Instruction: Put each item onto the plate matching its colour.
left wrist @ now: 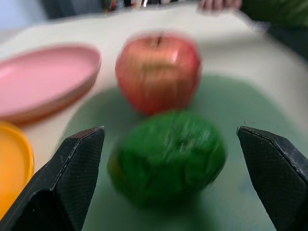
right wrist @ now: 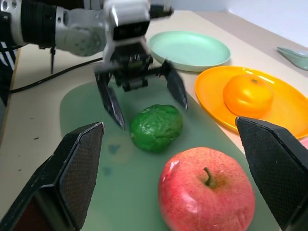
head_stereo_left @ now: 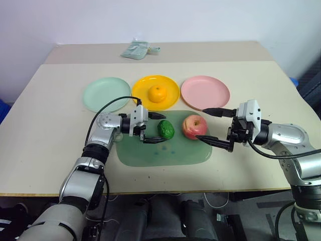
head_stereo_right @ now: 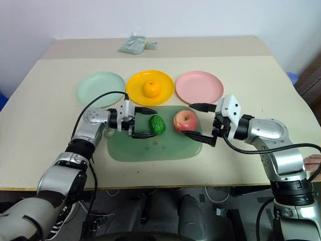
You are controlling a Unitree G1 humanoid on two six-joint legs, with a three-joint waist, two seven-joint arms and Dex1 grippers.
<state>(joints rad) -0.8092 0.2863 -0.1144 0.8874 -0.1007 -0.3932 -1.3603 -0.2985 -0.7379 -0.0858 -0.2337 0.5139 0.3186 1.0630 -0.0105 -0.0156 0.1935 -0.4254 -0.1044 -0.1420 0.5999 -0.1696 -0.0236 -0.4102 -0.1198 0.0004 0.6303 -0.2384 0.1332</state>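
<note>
The dark green bumpy fruit [head_stereo_left: 166, 129] lies on the green mat [head_stereo_left: 165, 155], just left of the red-pink apple [head_stereo_left: 194, 126], the two close together but apart. No brand, label or writing can be read on anything here.

The left pincer [head_stereo_left: 156, 128] points in from the left with its two black fingers spread wide; the green fruit sits right at the mouth of them, partly between the tips, and I cannot tell whether a finger touches it. The right pincer [head_stereo_left: 209, 124] comes in from the right, also wide, its fingers standing beyond and in front of the apple's right side, holding nothing.

Beyond the mat, three plates stand in a row on the bench [head_stereo_left: 45, 125]: the mint green plate [head_stereo_left: 106, 94] on the left, the yellow plate [head_stereo_left: 155, 92] in the middle with the orange [head_stereo_left: 158, 93] on it, and the pink plate [head_stereo_left: 205, 92] on the right. A small pale green packet [head_stereo_left: 136, 50] lies far back.
</note>
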